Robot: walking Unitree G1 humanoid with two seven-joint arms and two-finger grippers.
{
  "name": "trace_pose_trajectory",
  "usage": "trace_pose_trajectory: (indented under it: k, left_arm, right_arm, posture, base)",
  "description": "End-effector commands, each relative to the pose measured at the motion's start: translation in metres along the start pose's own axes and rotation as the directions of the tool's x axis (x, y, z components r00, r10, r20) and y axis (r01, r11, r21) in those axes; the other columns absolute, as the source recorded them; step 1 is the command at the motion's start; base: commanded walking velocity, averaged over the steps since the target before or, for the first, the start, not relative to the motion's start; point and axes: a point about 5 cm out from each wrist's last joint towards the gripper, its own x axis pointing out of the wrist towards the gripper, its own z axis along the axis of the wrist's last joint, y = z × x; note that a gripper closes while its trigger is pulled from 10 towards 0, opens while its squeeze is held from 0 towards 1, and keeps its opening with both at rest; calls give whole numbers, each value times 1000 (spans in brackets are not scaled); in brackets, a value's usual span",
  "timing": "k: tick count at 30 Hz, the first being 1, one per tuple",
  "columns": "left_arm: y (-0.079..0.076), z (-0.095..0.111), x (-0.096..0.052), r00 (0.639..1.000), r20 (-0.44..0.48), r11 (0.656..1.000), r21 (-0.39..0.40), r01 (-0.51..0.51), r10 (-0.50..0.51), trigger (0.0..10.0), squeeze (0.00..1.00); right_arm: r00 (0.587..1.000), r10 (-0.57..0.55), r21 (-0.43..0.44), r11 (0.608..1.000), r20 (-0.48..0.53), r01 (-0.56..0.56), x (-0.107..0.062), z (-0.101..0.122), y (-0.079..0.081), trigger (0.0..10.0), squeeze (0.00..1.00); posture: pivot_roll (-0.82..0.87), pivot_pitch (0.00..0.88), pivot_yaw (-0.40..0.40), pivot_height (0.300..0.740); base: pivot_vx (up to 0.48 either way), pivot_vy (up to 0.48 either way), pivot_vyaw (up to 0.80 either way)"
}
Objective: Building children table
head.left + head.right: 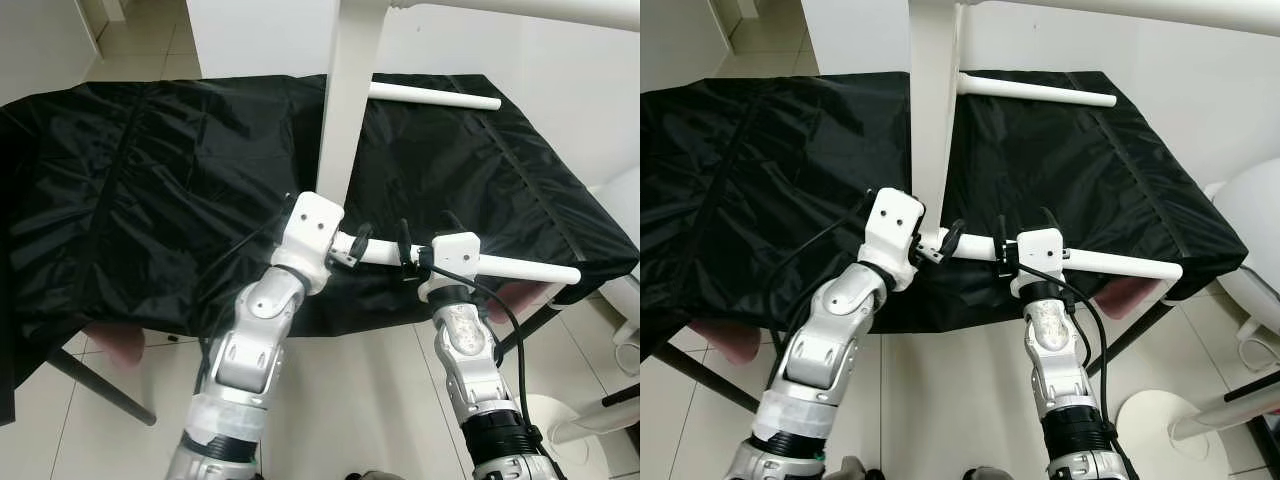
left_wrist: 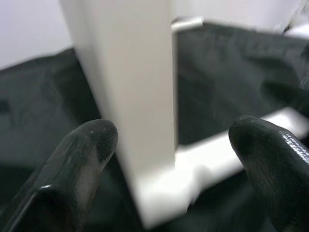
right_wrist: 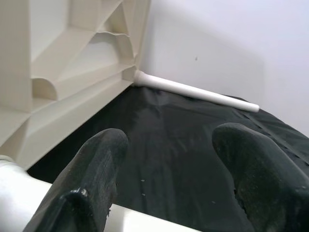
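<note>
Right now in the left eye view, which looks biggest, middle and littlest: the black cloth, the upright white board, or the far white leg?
1. black cloth
2. upright white board
3. far white leg, though it lies farther off, so it may look smaller than it is.

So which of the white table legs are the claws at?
The near leg, sticking out over the front edge of the black cloth; the far leg lies along the back, away from both claws.
</note>
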Motion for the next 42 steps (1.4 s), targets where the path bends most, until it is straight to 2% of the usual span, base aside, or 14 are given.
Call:
trace_pose_trajectory:
  k: [1,2,3,4,5,9,12,13,18,20,23,29,35,42]
  left_arm:
    - [-1,-8,-6,999,-23,999,-25,-38,37,10000,0]
    - [3,-12,-15,999,-24,999,-16,-36,36,10000,0]
    - [3,-12,-15,999,-24,999,-16,-36,36,10000,0]
    - [9,-18,-30,999,-13,999,10,-34,34,10000,0]
    - [10,-19,-35,999,-9,999,17,-31,31,10000,0]
    - [17,-25,-48,999,-3,998,47,-47,47,10000,0]
    - [19,-27,-51,998,-4,997,55,-58,58,10000,0]
    - [25,-30,-56,994,-2,992,57,-109,110,10000,0]
    - [34,-36,-65,981,4,980,51,-194,194,10000,0]
    - [38,-42,-71,971,-6,970,52,-237,238,10000,0]
    - [45,-55,-88,945,-26,945,53,-324,326,10000,0]
    - [49,-56,-92,931,-25,931,51,-361,363,10000,0]
    - [48,-55,-83,944,-9,944,44,-328,329,10000,0]
    - [47,-55,-81,945,5,944,33,-327,328,10000,0]
  right_arm:
    - [1000,2,5,1000,0,-2,-1,-1,0,10000,0]
    - [1000,6,4,1000,-4,-6,-2,-2,-1,10000,0]
    - [1000,6,4,1000,-4,-6,-2,-2,-1,10000,0]
    - [1000,21,4,1000,-10,-21,-3,-3,-1,10000,0]
    - [1000,26,4,1000,-11,-26,-3,-3,-1,10000,0]
    - [999,40,2,999,-18,-40,-4,-5,0,10000,0]
    - [999,43,2,999,-20,-43,-4,-6,-1,10000,0]
    - [999,41,1,999,-27,-41,-6,-7,-2,10000,0]
    - [999,33,-3,999,-41,-33,-10,-10,-5,10000,0]
    - [998,26,-7,1000,-52,-27,-15,-13,-8,10000,0]
    - [996,24,-12,1000,-82,-25,-32,-19,-11,10000,0]
    - [995,26,-11,1000,-92,-27,-37,-20,-11,10000,0]
    - [997,32,-23,999,-69,-33,-26,-16,-12,10000,0]
    - [997,31,-27,999,-67,-33,-24,-15,-14,10000,0]
  posture:
    - [-81,88,0,740]
    - [-79,91,-3,740]
    - [-79,91,-3,740]
    - [-75,95,-9,740]
    - [-71,98,-11,740]
    - [-67,102,-14,740]
    - [-65,104,-15,740]
    - [-66,104,-14,740]
    - [-65,104,-16,740]
    - [-65,104,-17,740]
    - [-73,106,-16,740]
    - [-76,106,-15,740]
    - [-79,95,-21,740]
    - [-79,86,-25,740]
  base:
    - [0,0,0]
    - [0,0,0]
    - [0,0,0]
    - [0,0,0]
    - [0,0,0]
    - [0,0,0]
    - [0,0,0]
    - [0,0,0]
    - [0,0,0]
    - [0,0,0]
    - [0,0,0]
    - [0,0,0]
    - [0,-44,0]
    - [0,-331,0]
